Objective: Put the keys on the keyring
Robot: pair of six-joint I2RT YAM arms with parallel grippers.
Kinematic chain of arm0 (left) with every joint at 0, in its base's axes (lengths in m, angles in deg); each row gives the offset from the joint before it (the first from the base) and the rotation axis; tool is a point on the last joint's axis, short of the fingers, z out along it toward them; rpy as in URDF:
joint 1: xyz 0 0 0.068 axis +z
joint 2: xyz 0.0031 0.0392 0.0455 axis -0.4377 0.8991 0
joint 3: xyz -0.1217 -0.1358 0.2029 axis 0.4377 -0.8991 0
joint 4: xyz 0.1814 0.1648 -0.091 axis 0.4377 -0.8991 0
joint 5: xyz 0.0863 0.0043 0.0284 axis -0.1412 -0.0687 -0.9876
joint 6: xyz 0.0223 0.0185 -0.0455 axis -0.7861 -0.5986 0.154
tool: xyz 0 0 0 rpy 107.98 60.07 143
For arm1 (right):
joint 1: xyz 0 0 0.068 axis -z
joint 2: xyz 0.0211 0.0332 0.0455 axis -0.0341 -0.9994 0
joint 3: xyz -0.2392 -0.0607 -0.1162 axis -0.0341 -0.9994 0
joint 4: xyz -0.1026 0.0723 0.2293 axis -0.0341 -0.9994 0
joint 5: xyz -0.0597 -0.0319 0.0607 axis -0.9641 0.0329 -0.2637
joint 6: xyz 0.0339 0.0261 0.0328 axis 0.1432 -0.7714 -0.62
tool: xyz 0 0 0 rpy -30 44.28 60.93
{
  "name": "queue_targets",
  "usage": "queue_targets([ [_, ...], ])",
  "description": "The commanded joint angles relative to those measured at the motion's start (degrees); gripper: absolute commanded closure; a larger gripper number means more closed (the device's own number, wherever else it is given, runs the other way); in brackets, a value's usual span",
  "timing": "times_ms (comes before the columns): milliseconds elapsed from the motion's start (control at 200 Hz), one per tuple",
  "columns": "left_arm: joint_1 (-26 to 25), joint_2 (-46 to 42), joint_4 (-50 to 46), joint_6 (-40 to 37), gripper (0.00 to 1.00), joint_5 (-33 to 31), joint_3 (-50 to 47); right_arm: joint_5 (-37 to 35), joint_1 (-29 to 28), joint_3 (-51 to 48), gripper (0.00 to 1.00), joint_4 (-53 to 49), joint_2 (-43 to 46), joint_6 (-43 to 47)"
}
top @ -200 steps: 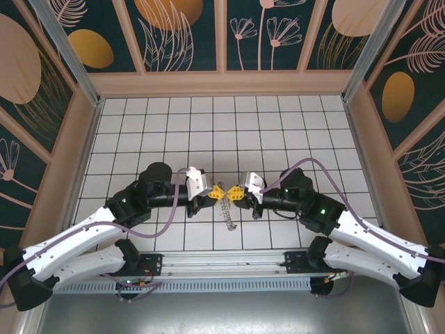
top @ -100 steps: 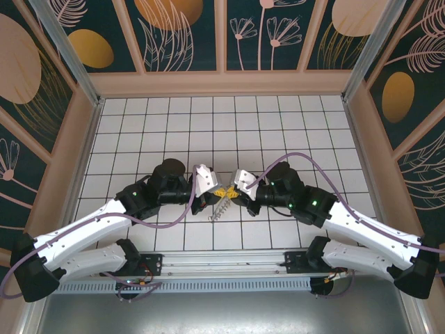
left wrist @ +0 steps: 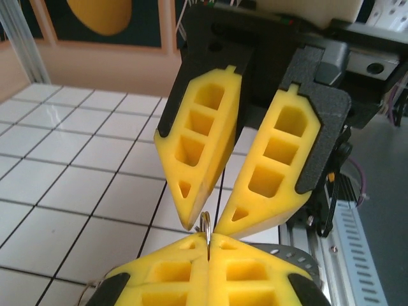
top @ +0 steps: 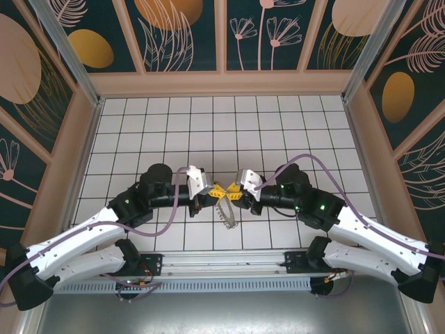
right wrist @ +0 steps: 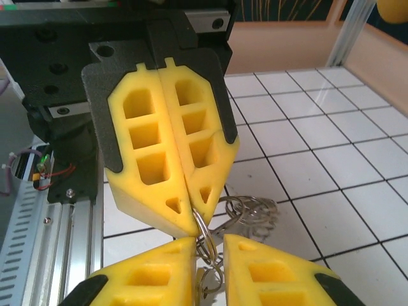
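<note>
Keyring (top: pixel 226 211) hanging just below the left gripper (top: pixel 217 188), whose fingers are clenched on its wire. Right gripper (top: pixel 235 193), tip to tip with the left gripper, has its fingers slightly parted around the ring's loops. Threading appears unfinished; whether a key is on it cannot be told. Both arms reach inward, elbows bent outward.

Top external camera: fixed above and behind the arm bases, facing steeply down on the tiled table (top: pixel 278 125); distant, both arms in frame. Wrist cameras: close range, each sighting along its own gripper, left gripper (top: pixel 217 189) and right gripper (top: pixel 234 193), toward the other. Common to all views: the keyring (top: pixel 227 210) at the fingertips.
</note>
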Motion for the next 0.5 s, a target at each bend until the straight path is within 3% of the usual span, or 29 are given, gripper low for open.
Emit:
queue_targets([
  [0, -0.1, -1.5, 11.1, 3.1, 1.00, 3.8, -1.4, 2.1, -0.6, -1.2, 0.81, 3.2, 0.7, -1.0],
  [150, -0.1, -1.8, 14.2, 4.6, 1.00, 4.5, -3.1, 4.1, -0.7, -1.8, 0.85, 4.6, 1.5, -1.3],
  [280, -0.1, -2.0, 15.5, 5.6, 1.00, 4.5, -4.0, 4.5, -0.6, -2.6, 1.00, 5.1, 2.3, -1.4],
  [320, -0.1, -1.9, 15.0, 5.5, 1.00, 4.3, -4.0, 4.0, -0.6, -2.4, 1.00, 4.7, 2.3, -1.3],
  [495, -0.1, 0.7, 1.1, 1.0, 0.96, -3.3, 1.1, 0.2, -0.7, -0.2, 1.00, 1.2, 1.6, 0.1],
])
